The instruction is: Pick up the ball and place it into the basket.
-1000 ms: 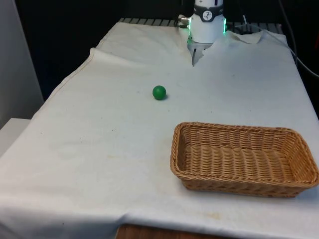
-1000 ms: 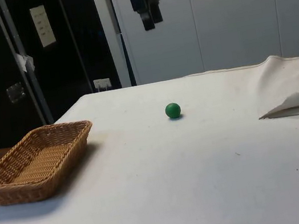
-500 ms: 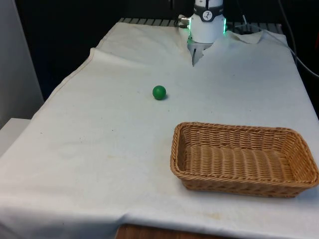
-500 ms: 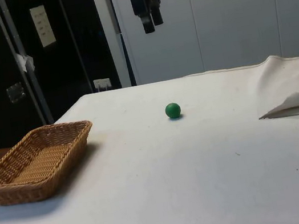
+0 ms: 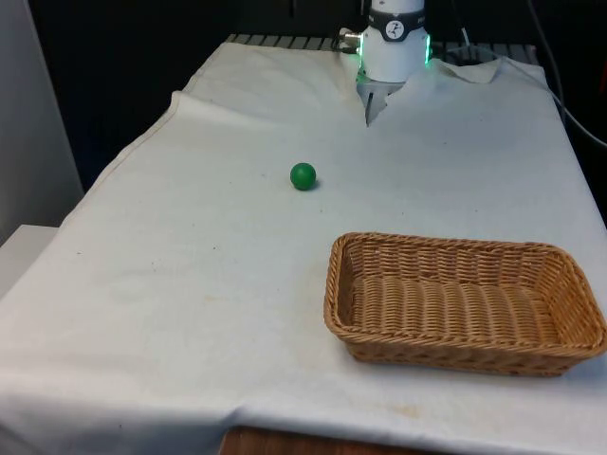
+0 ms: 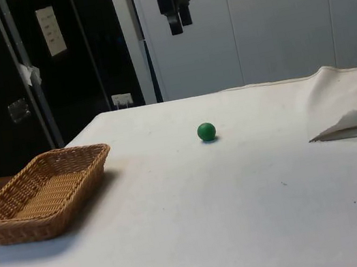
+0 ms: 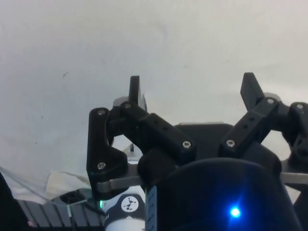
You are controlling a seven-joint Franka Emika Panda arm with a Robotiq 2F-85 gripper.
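Ball [image 5: 303,175] sat loose on tabletop [image 5: 190,256]; we judged it small, light, prone to rolling: pinch across its middle. Gripper [image 6: 175,20] hung high, jaws released.

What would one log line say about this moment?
hand: open, high above table | ball: green, on cloth, untouched | basket: empty, apart from ball | stage: before pickup
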